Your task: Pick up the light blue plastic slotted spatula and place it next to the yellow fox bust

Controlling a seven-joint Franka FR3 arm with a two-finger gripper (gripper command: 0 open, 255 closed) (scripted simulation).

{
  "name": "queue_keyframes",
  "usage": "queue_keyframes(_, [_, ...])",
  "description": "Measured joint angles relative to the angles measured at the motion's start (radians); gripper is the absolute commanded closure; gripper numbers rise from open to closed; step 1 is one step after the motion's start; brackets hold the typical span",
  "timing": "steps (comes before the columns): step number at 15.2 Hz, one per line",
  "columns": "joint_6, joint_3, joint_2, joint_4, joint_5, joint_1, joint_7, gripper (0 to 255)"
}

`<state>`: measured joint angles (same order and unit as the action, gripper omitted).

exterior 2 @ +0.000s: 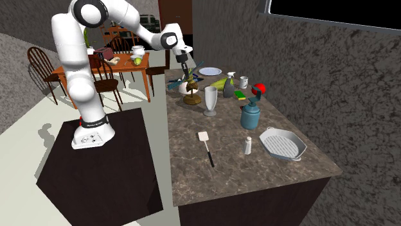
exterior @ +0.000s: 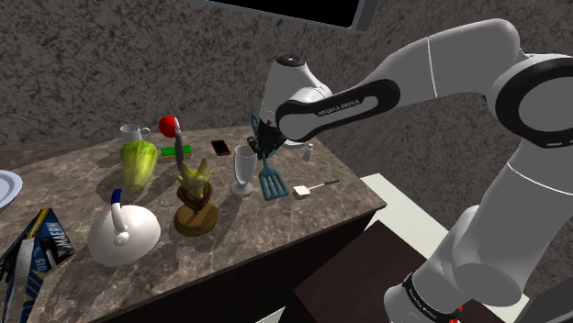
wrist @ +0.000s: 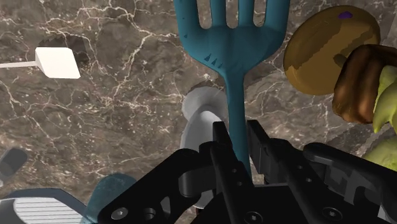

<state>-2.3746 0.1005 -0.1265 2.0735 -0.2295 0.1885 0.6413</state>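
Observation:
My black gripper [exterior: 265, 145] [wrist: 240, 151] is shut on the handle of the blue slotted spatula [exterior: 272, 183] [wrist: 229, 38]. The spatula is held roughly level above the dark marble counter [exterior: 248, 239]. In the second exterior view the gripper [exterior 2: 186, 65] hovers just above the bust. The yellow and brown fox bust [exterior: 195, 198] [exterior 2: 191, 92] [wrist: 356, 79] stands on the counter, to the spatula's left in the shoulder view. A clear stemmed glass [exterior: 243, 170] [exterior 2: 210, 100] [wrist: 202, 118] stands between bust and spatula, just left of the handle in the wrist view.
A white spatula [exterior: 312, 189] [exterior 2: 206, 145] [wrist: 57, 62] lies near the counter edge. A white teapot [exterior: 124, 235], lettuce [exterior: 138, 163], mug [exterior: 133, 134], phone [exterior: 220, 147] and plate [exterior: 5, 188] crowd the left. A blue jar [exterior 2: 250, 116], shaker [exterior 2: 247, 146] and baking dish [exterior 2: 281, 142] stand further along.

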Motion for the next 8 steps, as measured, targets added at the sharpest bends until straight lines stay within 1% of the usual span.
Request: queue_keyframes(8, [-0.093, -0.006, -0.061, 0.035, -0.034, 0.005, 0.038, 255])
